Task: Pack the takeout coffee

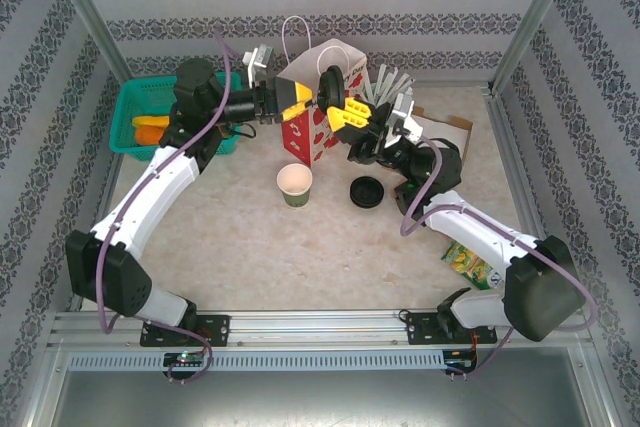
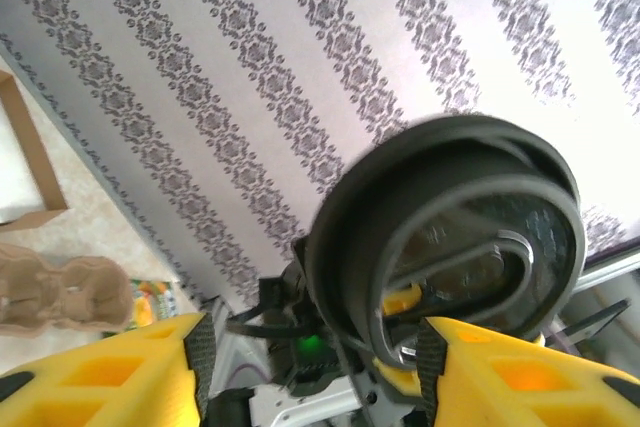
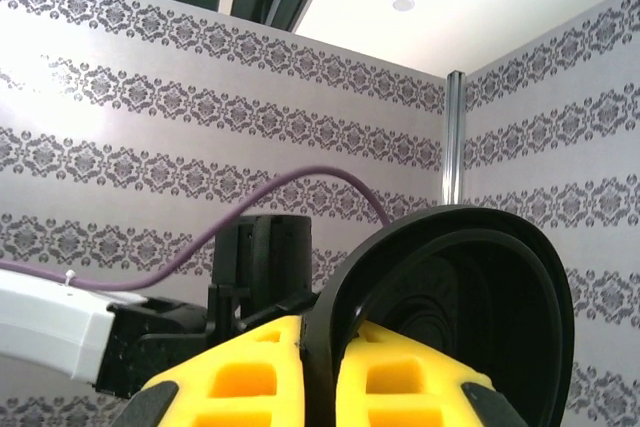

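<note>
Right jaws pinch black lid [image 1: 329, 85]; green cup [image 1: 295, 185] sits apart.

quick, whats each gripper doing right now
left gripper: open, fingers just short of the black lid, not clamped on it
right gripper: closed on the black lid, pinching its rim

Green cup [image 1: 295, 185] near red-white bag [image 1: 301, 133]

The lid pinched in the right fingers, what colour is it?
The lid is black, clearest in the right wrist view.
</note>
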`<state>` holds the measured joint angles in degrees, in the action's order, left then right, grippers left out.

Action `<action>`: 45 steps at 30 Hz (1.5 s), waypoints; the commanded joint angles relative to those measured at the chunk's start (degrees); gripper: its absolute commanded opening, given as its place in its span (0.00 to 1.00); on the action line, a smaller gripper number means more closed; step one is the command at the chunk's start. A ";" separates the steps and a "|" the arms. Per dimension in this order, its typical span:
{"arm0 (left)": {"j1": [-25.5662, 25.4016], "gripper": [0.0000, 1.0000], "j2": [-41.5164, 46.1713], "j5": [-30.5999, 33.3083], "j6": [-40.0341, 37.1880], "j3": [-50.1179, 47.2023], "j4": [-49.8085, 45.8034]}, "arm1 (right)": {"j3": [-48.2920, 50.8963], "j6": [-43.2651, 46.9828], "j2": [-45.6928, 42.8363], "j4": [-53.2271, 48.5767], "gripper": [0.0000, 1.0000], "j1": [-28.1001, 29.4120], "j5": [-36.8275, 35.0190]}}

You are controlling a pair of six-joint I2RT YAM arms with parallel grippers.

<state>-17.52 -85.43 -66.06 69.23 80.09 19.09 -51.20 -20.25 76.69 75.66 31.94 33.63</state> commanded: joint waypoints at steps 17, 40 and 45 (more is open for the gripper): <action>1.06 0.46 0.97 -4.91 14.06 0.74 11.62 | -6.12 13.23 3.79 2.39 0.00 1.02 1.53; 1.15 0.30 -1.21 -5.41 19.37 2.44 17.07 | -9.23 11.11 8.34 3.61 0.00 0.66 3.81; 1.13 0.27 -1.08 -5.57 18.13 2.69 15.68 | -9.25 10.37 8.57 3.71 0.00 0.88 3.81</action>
<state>-16.75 -86.56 -70.11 87.72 80.29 32.58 -58.83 -9.04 84.60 76.84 33.10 35.92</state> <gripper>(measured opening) 0.270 0.112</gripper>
